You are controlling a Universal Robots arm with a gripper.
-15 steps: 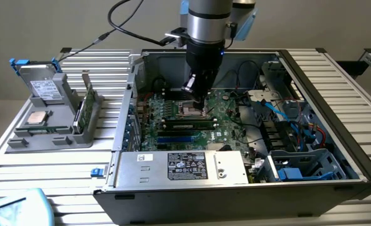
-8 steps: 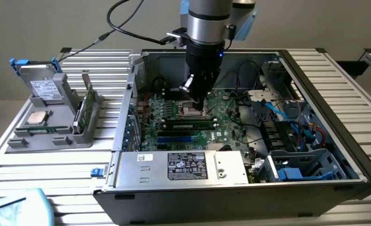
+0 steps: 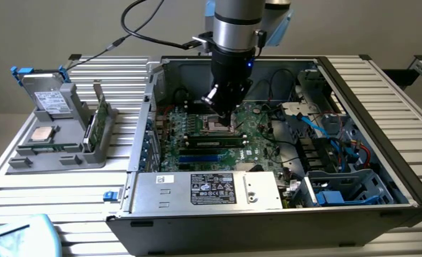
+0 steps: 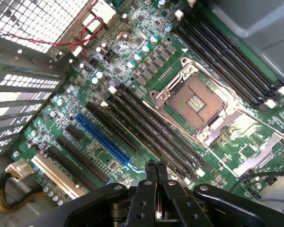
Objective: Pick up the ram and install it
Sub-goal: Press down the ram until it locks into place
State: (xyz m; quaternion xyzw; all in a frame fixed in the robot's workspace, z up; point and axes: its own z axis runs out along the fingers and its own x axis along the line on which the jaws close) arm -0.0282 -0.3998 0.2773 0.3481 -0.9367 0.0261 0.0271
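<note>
Tool [image 4: 156, 171] hangs low inside the open computer case [image 3: 382, 107], fingers pressed together and holding nothing, tips just above the black slots [image 4: 146, 127] beside the empty processor socket [image 4: 196, 101]. A ram stick [image 3: 212, 142] lies seated at the socket's 6 o'clock. Judgement: installation looks done. Another green stick [image 3: 99, 122] stands in the grey holder [image 3: 54, 155] on the table [image 3: 46, 187], at the case's 9 o'clock.

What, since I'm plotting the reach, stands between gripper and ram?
The case wall: the gripper hangs inside over the motherboard, the ram stands outside in its holder, toward the exterior view's left.
</note>
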